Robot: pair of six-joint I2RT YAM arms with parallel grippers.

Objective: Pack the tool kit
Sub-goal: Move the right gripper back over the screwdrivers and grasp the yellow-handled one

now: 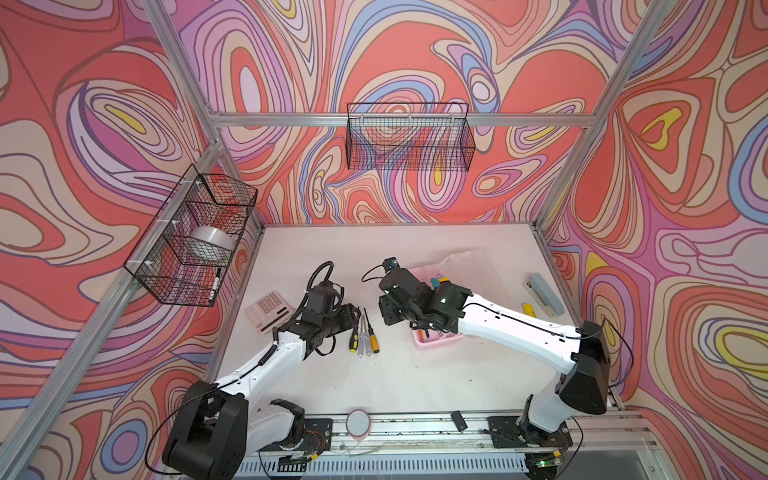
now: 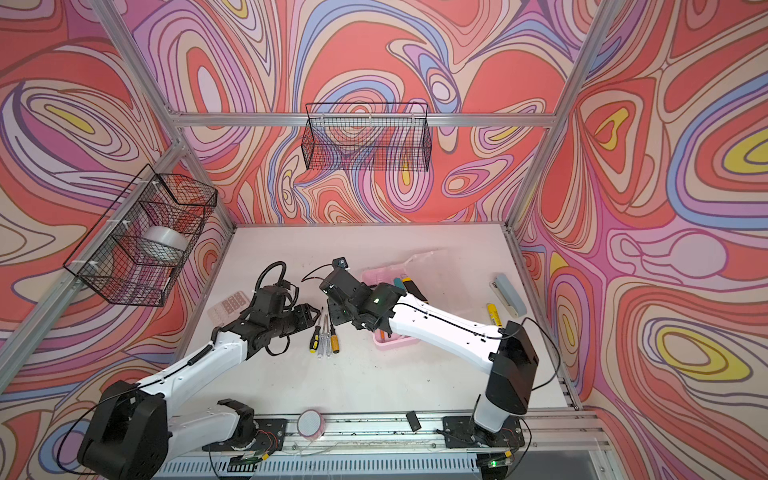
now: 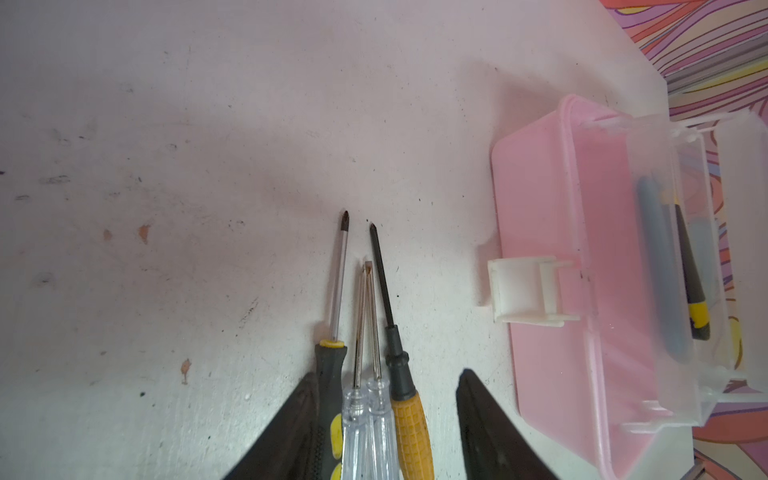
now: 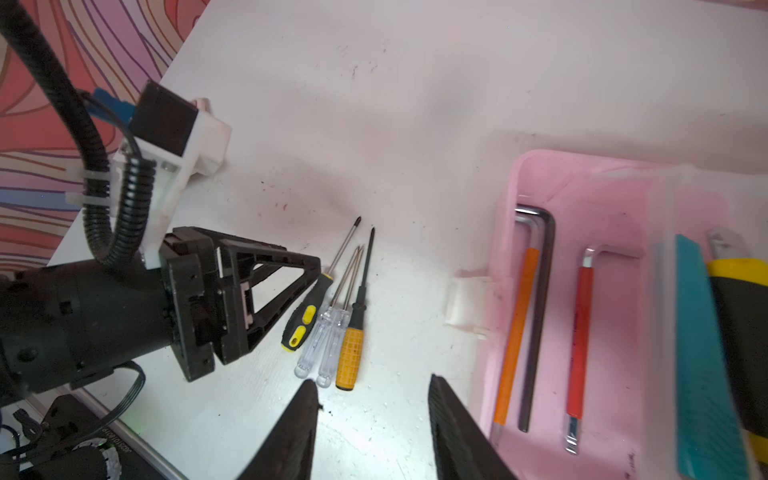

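The tool kit (image 1: 436, 341) (image 2: 395, 341) is an open pale pink case right of centre, its translucent lid (image 1: 453, 259) tipped back. Inside lie hex keys (image 4: 536, 311), a teal tool (image 4: 702, 353) and a black-yellow utility knife (image 4: 739, 311). Several screwdrivers (image 1: 365, 336) (image 3: 374, 395) (image 4: 332, 316) lie side by side on the table left of the case. My left gripper (image 1: 353, 316) (image 3: 388, 374) is open and hovers above their handles. My right gripper (image 1: 388, 313) (image 4: 372, 380) hovers open and empty between the screwdrivers and the case.
A pinkish calculator (image 1: 268, 311) lies behind the left arm. A grey-blue bar (image 1: 546, 293) and a yellow marker (image 1: 528, 309) sit at the right edge. Wire baskets (image 1: 409, 137) (image 1: 195, 237) hang on the walls. A round pink disc (image 1: 358, 423) rests on the front rail.
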